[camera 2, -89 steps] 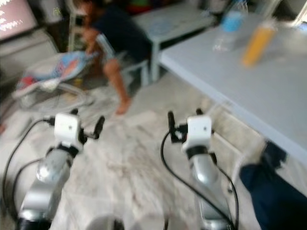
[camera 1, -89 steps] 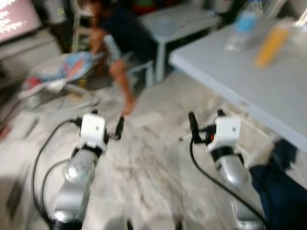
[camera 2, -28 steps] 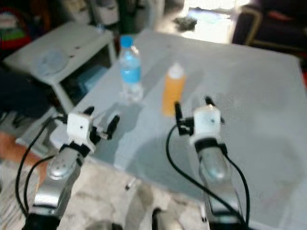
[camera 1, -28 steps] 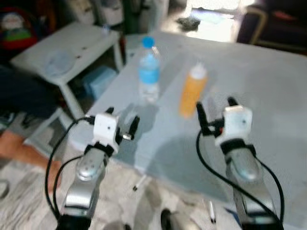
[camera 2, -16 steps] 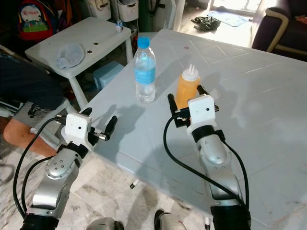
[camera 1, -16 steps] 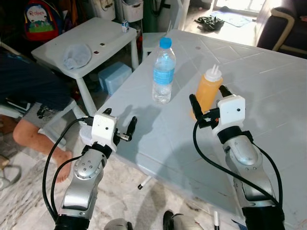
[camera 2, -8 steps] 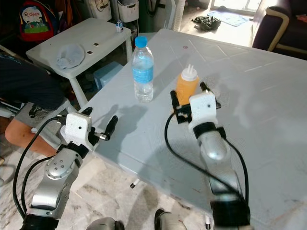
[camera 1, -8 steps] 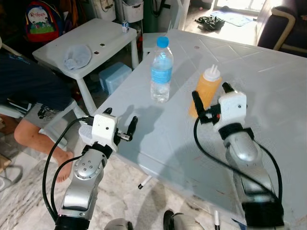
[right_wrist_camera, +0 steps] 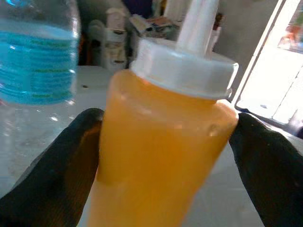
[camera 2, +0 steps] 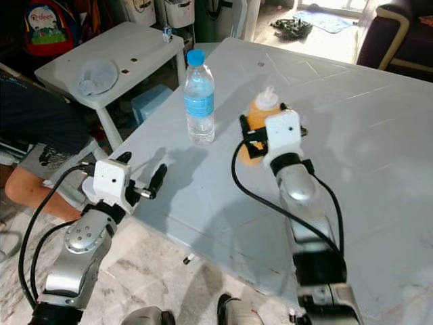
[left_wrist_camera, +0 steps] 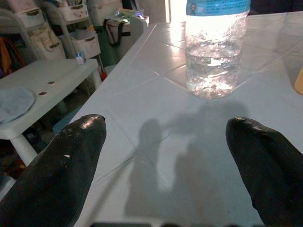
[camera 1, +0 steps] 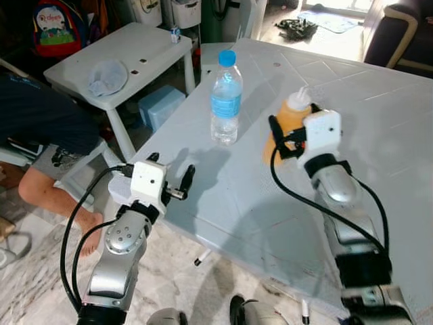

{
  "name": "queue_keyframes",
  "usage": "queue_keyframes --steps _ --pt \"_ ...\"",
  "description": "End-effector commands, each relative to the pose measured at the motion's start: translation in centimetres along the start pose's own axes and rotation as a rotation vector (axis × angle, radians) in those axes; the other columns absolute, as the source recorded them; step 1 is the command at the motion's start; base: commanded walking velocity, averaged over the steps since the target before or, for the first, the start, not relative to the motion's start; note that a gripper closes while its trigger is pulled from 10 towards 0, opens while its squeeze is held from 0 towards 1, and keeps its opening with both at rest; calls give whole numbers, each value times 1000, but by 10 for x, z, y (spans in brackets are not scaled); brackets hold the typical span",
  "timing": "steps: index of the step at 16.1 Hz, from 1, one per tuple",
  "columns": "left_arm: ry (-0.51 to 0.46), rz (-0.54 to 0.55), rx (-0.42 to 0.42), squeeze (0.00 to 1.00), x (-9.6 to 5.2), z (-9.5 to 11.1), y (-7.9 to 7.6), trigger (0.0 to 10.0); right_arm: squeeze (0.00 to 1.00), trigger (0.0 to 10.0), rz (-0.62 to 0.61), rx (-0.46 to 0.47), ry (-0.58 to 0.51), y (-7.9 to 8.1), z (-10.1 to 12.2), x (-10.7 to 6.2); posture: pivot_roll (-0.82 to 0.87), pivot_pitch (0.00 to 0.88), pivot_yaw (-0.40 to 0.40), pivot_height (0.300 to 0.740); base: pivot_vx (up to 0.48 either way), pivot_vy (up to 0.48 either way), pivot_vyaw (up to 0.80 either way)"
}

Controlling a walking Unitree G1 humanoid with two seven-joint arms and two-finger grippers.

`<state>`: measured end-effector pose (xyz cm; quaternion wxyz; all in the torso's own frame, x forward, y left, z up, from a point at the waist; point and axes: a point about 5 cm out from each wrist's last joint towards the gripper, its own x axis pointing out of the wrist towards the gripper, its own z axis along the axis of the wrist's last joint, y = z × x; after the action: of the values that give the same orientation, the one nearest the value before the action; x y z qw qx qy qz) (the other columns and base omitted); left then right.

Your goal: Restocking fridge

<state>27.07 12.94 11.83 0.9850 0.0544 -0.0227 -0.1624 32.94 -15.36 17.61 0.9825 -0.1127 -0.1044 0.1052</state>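
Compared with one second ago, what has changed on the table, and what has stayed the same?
The right gripper has moved forward across the white table, and its open fingers now stand on either side of the orange squeeze bottle, not yet closed on it. The water bottle stands where it was, and the left gripper stays open at the table's edge.

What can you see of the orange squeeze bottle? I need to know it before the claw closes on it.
The orange squeeze bottle is translucent plastic full of orange liquid, with a white screw cap and tapered white nozzle. It stands upright on the white table, to the right of the water bottle. The right claw straddles its body, one black finger on each side; whether they press it yet is unclear.
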Motion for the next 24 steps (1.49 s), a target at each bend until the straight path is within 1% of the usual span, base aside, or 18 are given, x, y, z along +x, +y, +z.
queue_keyframes --steps 1,3,4,6,7,8,9,10,12,13,15,17,18,19,20,21,22,24 --pt "2 2 19 0 -1 2 2 10000 0 667 40 8 -28 4 5 7 47 119 29 740 0 0 0" --pt "1 3 21 0 -1 3 2 10000 0 471 44 15 -34 5 6 8 48 118 29 740 0 0 0" --pt "1 5 22 0 -1 3 2 10000 0 0 51 18 -44 5 7 10 48 117 28 740 0 0 0" --pt "2 5 22 0 -1 3 2 10000 0 0 57 20 -52 5 8 9 49 113 27 740 0 0 0" --pt "2 5 23 0 -1 3 1 10000 0 1098 59 21 -54 5 8 8 51 113 27 740 0 0 0" --pt "3 5 23 0 0 3 2 10000 0 980 62 23 -51 5 7 4 57 109 27 740 0 0 0" --pt "3 5 24 0 1 3 2 10000 0 1843 62 24 -48 5 7 3 58 109 29 740 0 0 0" --pt "13 14 50 0 2 4 5 10000 0 10000 64 23 -42 5 6 1 61 110 31 740 0 0 0" --pt "32 60 98 0 5 7 15 10000 0 10000 56 42 -28 4 6 -6 68 122 24 740 0 0 0" --pt "37 87 101 0 2 7 20 10000 0 10000 43 65 -17 5 5 -10 72 122 23 740 0 0 0" --pt "49 113 98 0 -3 2 22 10000 0 10000 49 87 -17 11 6 -17 65 113 23 740 0 0 0" --pt "56 111 71 0 -4 -2 16 10000 0 10000 133 122 -29 31 12 -27 55 100 29 740 0 0 0" --pt "58 98 58 0 -1 -3 11 10000 0 10000 204 123 -42 44 15 -37 42 79 36 740 0 0 0" --pt "59 93 54 0 0 -4 9 10000 0 10000 232 123 -43 49 15 -42 40 73 38 740 0 0 0" --pt "59 88 48 0 1 -4 6 10000 0 10000 270 127 -44 56 16 -51 40 57 34 740 -251 0 0" --pt "57 89 48 0 2 -3 6 10000 0 10000 259 136 -45 56 16 -52 44 51 29 740 -262 0 0" --pt "53 95 47 0 3 -3 7 10000 0 10000 204 168 -33 53 14 -51 48 48 26 740 -274 0 0" --pt "54 105 42 0 3 -3 9 10000 0 10000 6 259 36 45 4 -47 55 45 21 740 -270 0 0"
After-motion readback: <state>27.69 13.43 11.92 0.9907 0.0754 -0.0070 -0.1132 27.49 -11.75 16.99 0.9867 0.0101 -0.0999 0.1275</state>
